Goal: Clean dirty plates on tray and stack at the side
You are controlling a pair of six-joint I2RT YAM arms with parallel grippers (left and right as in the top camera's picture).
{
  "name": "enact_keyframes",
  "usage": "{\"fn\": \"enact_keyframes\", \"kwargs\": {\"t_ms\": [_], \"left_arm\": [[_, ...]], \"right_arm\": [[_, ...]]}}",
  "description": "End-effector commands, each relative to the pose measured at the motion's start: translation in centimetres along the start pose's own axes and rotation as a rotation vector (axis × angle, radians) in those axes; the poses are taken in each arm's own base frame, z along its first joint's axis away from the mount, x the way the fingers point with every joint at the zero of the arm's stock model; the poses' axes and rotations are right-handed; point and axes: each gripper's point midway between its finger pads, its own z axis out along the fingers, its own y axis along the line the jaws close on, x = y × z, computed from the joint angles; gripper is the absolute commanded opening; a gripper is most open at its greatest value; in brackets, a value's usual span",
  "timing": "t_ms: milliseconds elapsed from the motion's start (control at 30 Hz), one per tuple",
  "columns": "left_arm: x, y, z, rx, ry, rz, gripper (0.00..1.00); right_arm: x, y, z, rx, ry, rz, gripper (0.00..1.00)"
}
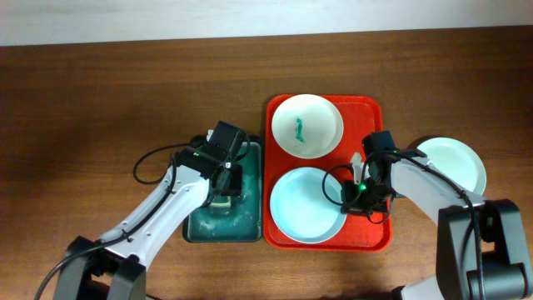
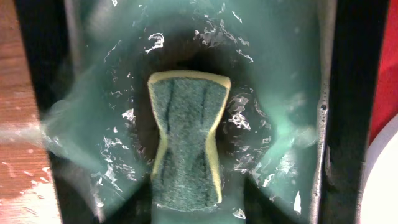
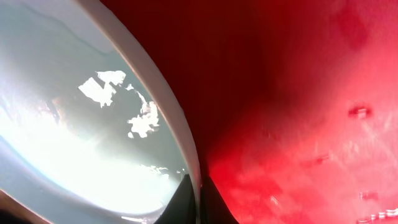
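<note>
From overhead, the tray (image 1: 371, 112) sits mid-table. The white plate (image 1: 321, 115) is at its far edge, teal smear showing. The blue plate (image 1: 301, 208) is in its near-left corner, with no smear visible. The green plate (image 1: 458, 158) lies on the table toward the right edge. The right gripper (image 1: 354, 197) is at the blue plate's right rim. The left gripper (image 1: 223, 182) hangs over the basin (image 1: 204, 229).

In the left wrist view, the sponge (image 2: 186, 143) lies in water. The dark fingers seem to stand apart on either side of its near end, not squeezing it.

In the right wrist view, the fingers (image 3: 180, 208) are pinched tight on the blue rim.

This looks like the lift to the basin. Keep that pinch firm and raise the plate until it clears the tray's raised rim. Carry it level and bring it over the basin. Being wet, it may swing or slip.
</note>
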Motion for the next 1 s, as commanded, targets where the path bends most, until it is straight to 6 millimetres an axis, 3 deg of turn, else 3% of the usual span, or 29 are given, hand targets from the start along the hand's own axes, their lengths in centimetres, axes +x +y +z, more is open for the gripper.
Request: {"fn": "enact_keyframes", "kwargs": {"t_ms": [0, 33, 167, 267, 333, 467, 633, 700, 767, 833, 967], "left_arm": [[-0.4, -0.8, -1.1, 0.063, -0.003, -0.004, 0.68], [-0.6, -0.8, -1.6, 0.07, -0.006, -0.008, 0.71], [-3.1, 0.8, -7.3, 0.089, -0.09, -0.064, 0.82], [-4.5, 2.4, -12.0, 0.108, -0.191, -0.113, 1.0], [-4.9, 4.0, -14.7, 0.117, -0.271, -0.156, 0.99], [-4.0, 6.1, -17.7, 0.115, -0.344, -0.208, 1.0], [-2.6, 6.4, -18.1, 0.107, -0.316, -0.208, 0.99], [-2.5, 6.4, -18.0, 0.106, -0.312, -0.208, 1.0], [-2.5, 6.4, -18.0, 0.105, -0.311, -0.208, 1.0], [-2.5, 6.4, -18.0, 0.106, -0.311, -0.208, 0.99], [-2.5, 6.4, -18.0, 0.106, -0.311, -0.208, 1.0]], "right_arm": [[0.3, -0.5, -1.5, 0.05, -0.024, -0.007, 0.04], [0.2, -0.2, -2.2, 0.048, -0.036, -0.011, 0.04], [-0.3, 1.2, -5.7, 0.042, -0.087, -0.03, 0.04], [-0.9, 2.8, -8.3, 0.036, -0.116, -0.044, 0.04], [-1.4, 5.3, -9.4, 0.024, -0.144, -0.097, 0.04], [-2.7, 10.6, -9.9, 0.028, -0.251, -0.188, 0.04], [-5.1, 15.8, -9.2, 0.065, -0.464, -0.241, 0.04], [-5.8, 18.8, -8.4, 0.063, -0.546, -0.314, 0.04], [-6.7, 20.1, -8.3, 0.129, -0.654, -0.352, 0.04], [-7.2, 20.5, -9.8, 0.231, -0.783, -0.363, 0.04], [-5.8, 23.4, -14.2, 0.321, -0.954, -0.479, 0.04]]}}
